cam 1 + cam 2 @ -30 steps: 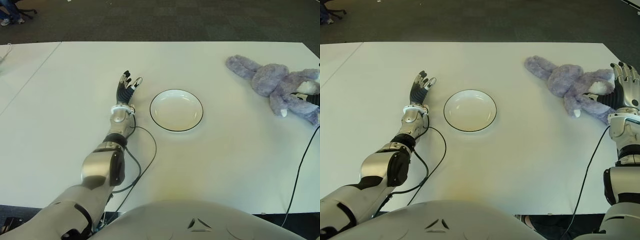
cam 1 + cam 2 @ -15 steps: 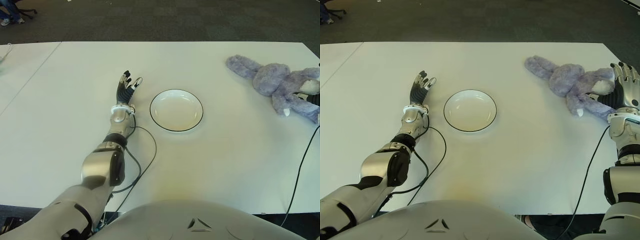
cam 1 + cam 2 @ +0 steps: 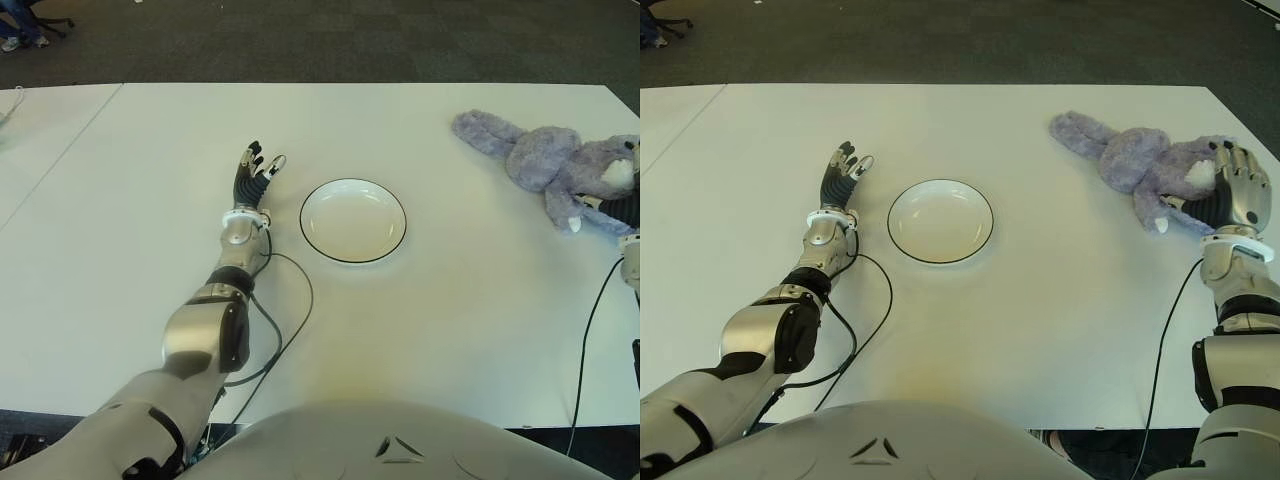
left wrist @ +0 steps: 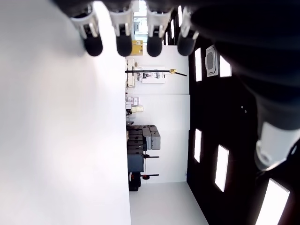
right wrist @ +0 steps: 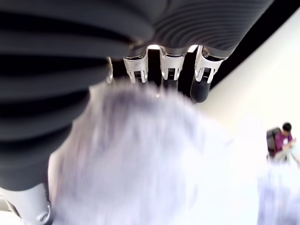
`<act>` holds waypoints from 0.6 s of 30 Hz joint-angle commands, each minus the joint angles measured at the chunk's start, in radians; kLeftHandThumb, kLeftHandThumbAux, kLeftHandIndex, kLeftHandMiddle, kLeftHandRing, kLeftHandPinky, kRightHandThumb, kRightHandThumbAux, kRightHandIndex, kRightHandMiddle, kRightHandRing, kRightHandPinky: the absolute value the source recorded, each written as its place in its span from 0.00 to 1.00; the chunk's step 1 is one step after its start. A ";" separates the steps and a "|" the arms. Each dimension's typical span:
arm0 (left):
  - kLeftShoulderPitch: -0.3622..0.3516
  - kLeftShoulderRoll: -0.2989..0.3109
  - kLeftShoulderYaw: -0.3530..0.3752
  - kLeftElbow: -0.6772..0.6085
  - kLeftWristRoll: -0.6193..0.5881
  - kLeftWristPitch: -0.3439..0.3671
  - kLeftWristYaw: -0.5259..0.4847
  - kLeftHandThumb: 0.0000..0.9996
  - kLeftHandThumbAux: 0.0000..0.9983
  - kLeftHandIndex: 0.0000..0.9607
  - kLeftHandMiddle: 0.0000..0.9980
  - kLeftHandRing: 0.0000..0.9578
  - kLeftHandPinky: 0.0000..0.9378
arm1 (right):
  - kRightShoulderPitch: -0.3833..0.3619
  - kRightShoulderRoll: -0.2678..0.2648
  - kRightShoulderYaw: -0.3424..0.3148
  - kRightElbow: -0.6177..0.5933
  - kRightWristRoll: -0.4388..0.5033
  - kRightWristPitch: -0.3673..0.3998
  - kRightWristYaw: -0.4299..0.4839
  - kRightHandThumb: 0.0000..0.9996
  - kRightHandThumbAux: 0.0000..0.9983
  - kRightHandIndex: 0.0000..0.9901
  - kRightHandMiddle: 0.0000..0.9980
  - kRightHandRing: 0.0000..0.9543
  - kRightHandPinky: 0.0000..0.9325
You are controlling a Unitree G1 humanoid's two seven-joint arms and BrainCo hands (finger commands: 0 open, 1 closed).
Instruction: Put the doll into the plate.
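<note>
Right hand: working. It has come in from the table's right edge and is now lying over the near end of the doll; a second ago it was standing just beside the toy with its fingers upright. The fingers are still open over the plush, whose fur is filling the palm in the right wrist view. The grip is not closed; judged to be a reach in progress, not yet a secure hold.

Doll: purple plush rabbit, lying on the table, under and just beyond the right fingers, long ears trailing away from them toward the plate. It has shifted slightly under the hand's arrival. Not lifted.

Plate: white, dark-rimmed, holding nothing, well apart from the right fingers, just beside the left ones.

Left hand: idle, unchanged, showing on the plate's left side, fingers extended side by side, holding nothing.

Task standing: pickup is beginning; lifting and carrying to the plate are both remaining.
</note>
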 commanded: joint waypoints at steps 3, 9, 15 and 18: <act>0.182 -0.042 -0.008 0.128 0.007 0.126 0.003 0.00 0.54 0.00 0.01 0.00 0.00 | 0.055 0.180 -0.003 0.008 0.064 -0.051 0.045 0.20 0.70 0.06 0.03 0.05 0.12; 0.182 -0.039 0.005 0.127 -0.009 0.121 -0.011 0.00 0.55 0.00 0.02 0.01 0.00 | 0.045 0.258 -0.034 0.007 0.139 -0.085 0.119 0.27 0.74 0.07 0.09 0.12 0.18; 0.186 -0.046 0.030 0.124 -0.036 0.097 -0.042 0.00 0.53 0.00 0.02 0.01 0.02 | 0.055 0.332 -0.046 0.006 0.197 -0.107 0.203 0.28 0.74 0.09 0.18 0.22 0.24; 0.188 -0.048 0.035 0.123 -0.042 0.095 -0.049 0.00 0.53 0.00 0.02 0.01 0.02 | 0.057 0.357 -0.047 0.008 0.214 -0.106 0.234 0.26 0.73 0.09 0.22 0.26 0.26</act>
